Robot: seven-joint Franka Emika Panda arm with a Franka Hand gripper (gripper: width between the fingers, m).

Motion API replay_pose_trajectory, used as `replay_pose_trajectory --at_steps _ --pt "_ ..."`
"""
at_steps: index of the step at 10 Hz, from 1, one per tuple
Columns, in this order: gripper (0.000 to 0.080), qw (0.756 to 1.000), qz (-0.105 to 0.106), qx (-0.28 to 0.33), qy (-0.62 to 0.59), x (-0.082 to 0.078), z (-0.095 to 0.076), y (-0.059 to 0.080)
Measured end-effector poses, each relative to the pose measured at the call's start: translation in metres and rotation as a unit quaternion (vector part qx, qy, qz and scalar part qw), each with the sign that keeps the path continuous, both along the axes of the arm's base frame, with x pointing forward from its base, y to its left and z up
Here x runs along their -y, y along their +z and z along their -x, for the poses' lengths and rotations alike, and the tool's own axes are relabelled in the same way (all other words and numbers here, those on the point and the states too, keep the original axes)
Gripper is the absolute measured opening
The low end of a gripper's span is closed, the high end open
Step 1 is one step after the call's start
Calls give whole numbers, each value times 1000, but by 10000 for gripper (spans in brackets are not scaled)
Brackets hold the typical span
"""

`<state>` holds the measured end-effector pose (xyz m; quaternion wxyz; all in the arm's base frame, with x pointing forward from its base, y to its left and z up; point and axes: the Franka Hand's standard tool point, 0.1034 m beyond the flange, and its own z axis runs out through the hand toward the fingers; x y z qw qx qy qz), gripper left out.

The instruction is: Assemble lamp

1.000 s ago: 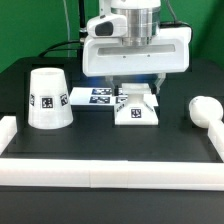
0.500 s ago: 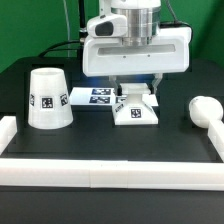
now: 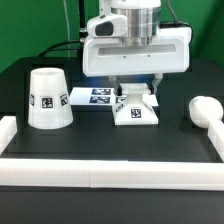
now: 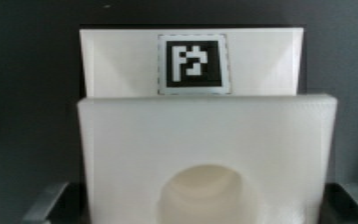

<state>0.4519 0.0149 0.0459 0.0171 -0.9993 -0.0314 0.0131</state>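
Sitting flat on the black worktop [image 3: 110, 140] at the exterior view's centre, the lamp base [image 3: 135, 110] lies between the jaws, one each side; they grip it; shade [image 3: 48, 98] at the exterior view's left, bulb [image 3: 205, 110] right.

The arm [image 3: 134, 8] came into the exterior view from 12 o'clock and pointed straight down toward 6 o'clock. Its round white wrist [image 3: 135, 16] stood upright above the broad white housing [image 3: 135, 55], which lay level with its long side running from 9 to 3 o'clock. The pincer [image 3: 136, 90] hung low, close over the table. Its dark fingers [image 4: 51, 200] stood wide apart, one toward 9 o'clock and one toward 3 o'clock. The pads pressed on the lamp base.
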Motion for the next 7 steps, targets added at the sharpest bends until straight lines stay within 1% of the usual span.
replay_pose_trajectory --at_steps 2,3,7 --pt "534 1000 -3 11 2 -6 -39 1" --pt "534 1000 -4 16 1 -10 -54 1" --pt "534 999 -10 27 -26 -37 -113 2"
